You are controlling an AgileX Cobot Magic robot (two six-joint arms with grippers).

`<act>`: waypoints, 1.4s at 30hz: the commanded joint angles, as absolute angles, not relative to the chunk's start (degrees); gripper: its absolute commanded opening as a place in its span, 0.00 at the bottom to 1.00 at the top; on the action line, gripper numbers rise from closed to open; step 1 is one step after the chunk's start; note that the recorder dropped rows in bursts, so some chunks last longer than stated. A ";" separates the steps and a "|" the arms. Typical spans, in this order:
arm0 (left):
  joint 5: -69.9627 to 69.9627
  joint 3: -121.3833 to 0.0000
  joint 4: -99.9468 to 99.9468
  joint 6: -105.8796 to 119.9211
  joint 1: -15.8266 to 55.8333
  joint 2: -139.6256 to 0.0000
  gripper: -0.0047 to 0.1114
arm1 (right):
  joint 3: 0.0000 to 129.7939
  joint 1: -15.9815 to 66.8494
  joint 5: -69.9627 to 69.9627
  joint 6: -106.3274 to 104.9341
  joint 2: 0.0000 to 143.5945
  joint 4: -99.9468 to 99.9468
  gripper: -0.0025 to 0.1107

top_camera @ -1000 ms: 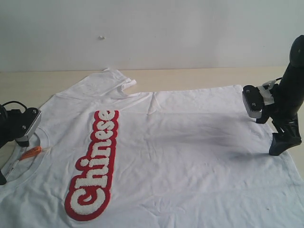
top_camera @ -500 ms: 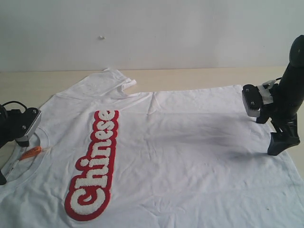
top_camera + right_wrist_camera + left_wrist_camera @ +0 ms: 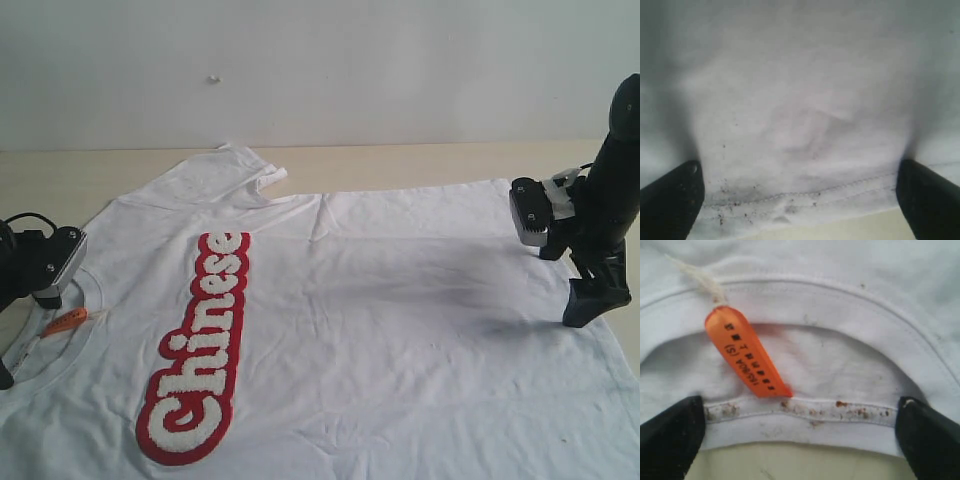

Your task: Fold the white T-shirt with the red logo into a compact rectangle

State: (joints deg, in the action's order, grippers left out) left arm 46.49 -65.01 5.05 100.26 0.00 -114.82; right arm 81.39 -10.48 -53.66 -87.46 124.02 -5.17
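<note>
Jaws wide open and empty on both arms: left astride the collar (image 3: 805, 410) rim, right astride the hem (image 3: 800, 200) of the white T-shirt (image 3: 400, 330), spread flat on the counter (image 3: 420, 160), red logo (image 3: 200, 345) up. Lower to bracket each edge, pinch deep enough to catch every layer, lift both ends evenly. Only in the wrist views: orange tag (image 3: 747, 352) print, stitching, dark specks. Only in the exterior view: the whole spread, with a rumpled sleeve (image 3: 235, 170) at the far side.

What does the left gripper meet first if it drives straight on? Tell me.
The left gripper would first meet the collar of the T-shirt, which lies between its open jaws. The tag lies just beyond. Depth is unclear.
</note>
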 commanded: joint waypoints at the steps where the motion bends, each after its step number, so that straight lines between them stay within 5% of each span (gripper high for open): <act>1: 46.14 -64.34 4.31 100.23 -0.12 -116.79 0.93 | 80.88 -10.67 -52.75 -86.92 125.39 -3.80 0.95; 9: 46.14 -64.34 4.31 100.23 -0.12 -116.79 0.93 | 80.88 -10.67 -52.75 -86.70 125.39 -0.38 0.85; 15: 46.14 -64.34 4.31 100.23 -0.12 -116.79 0.93 | 80.88 -10.67 -53.30 -86.91 125.39 -0.39 0.48; 18: 46.14 -64.34 4.31 100.23 -0.12 -116.79 0.93 | 80.88 -10.67 -56.23 -86.81 125.39 -0.39 0.08; 19: 46.14 -64.34 4.31 100.23 -0.12 -116.79 0.93 | 80.88 -10.67 -56.34 -86.65 125.39 -0.39 0.02; 42: 46.14 -64.34 4.31 100.23 -0.12 -116.79 0.93 | 80.88 -10.67 -55.77 -86.82 125.39 -1.35 0.02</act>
